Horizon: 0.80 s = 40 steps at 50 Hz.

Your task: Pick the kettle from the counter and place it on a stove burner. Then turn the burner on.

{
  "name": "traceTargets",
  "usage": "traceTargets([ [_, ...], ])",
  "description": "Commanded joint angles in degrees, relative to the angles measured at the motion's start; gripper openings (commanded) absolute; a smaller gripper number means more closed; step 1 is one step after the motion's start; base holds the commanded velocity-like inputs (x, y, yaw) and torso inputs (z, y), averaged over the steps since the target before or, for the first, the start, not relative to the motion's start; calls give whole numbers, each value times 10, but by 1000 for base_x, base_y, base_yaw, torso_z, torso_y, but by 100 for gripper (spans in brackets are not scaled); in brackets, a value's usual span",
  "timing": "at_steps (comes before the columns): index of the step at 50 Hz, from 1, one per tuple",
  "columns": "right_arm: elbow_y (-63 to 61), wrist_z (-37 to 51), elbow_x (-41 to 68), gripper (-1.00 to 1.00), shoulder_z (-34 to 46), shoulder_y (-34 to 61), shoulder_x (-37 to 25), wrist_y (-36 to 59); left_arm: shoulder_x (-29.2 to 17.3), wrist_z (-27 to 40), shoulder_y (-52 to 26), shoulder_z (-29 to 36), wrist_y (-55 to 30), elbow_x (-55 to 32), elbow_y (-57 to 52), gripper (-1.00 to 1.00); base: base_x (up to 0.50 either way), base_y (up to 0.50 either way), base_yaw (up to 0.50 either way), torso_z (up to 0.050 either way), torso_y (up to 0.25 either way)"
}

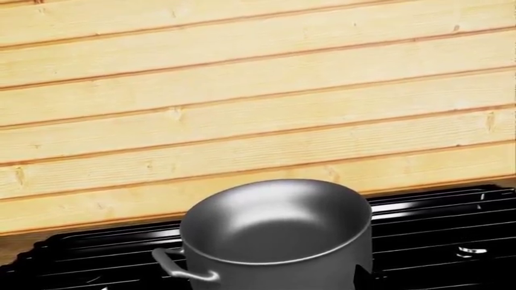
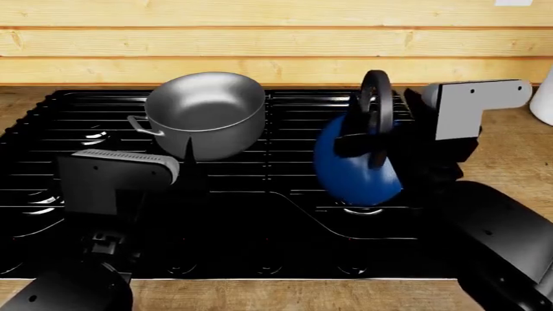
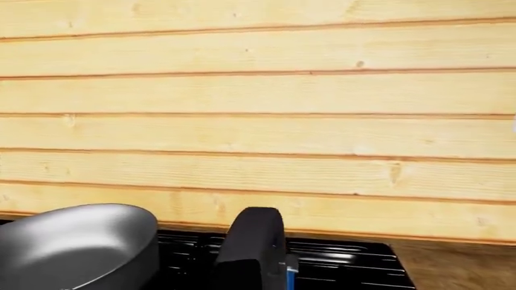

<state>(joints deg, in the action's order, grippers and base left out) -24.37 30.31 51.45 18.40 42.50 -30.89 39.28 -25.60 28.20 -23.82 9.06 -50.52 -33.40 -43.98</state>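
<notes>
The glossy blue kettle (image 2: 356, 165) hangs tilted over the black stove, just above a stove burner (image 2: 364, 210) at the right front. Whether its base touches the grate I cannot tell. My right gripper (image 2: 373, 133) is shut on its tall black handle (image 2: 377, 91). The right wrist view shows that handle (image 3: 250, 248) close up with a sliver of the blue body (image 3: 289, 279). My left gripper (image 2: 188, 155) hovers at the near side of the grey pot, holding nothing. One dark fingertip (image 1: 363, 275) shows off-centre against the pot wall.
A grey steel pot (image 2: 206, 113) stands on the back left grate, and the left wrist view shows it (image 1: 278, 232) close up. More burners (image 2: 95, 137) lie at the left. The wood counter (image 2: 509, 155) flanks the stove, with a white jar (image 2: 546, 97) at the far right. A plank wall (image 2: 276, 39) rises behind.
</notes>
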Motion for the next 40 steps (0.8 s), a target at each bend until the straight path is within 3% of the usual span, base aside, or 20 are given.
traceTargets([
  [1,-59,42,44,100,-26,5,-17,31,-1,5,-3,-4,-7,-8,-9,100,0,0,0,0,0],
  [26,-198,157,170,100,-84,5,-59,79,-4,8,-2,-6,-2,-15,-7,100,0,0,0,0,0],
  [34,-242,264,273,100,-105,13,-89,112,-9,9,0,-11,-2,-18,-10,100,0,0,0,0,0],
  [40,-279,385,412,100,-112,17,-126,110,-11,12,0,-10,-6,-21,-18,100,0,0,0,0,0],
])
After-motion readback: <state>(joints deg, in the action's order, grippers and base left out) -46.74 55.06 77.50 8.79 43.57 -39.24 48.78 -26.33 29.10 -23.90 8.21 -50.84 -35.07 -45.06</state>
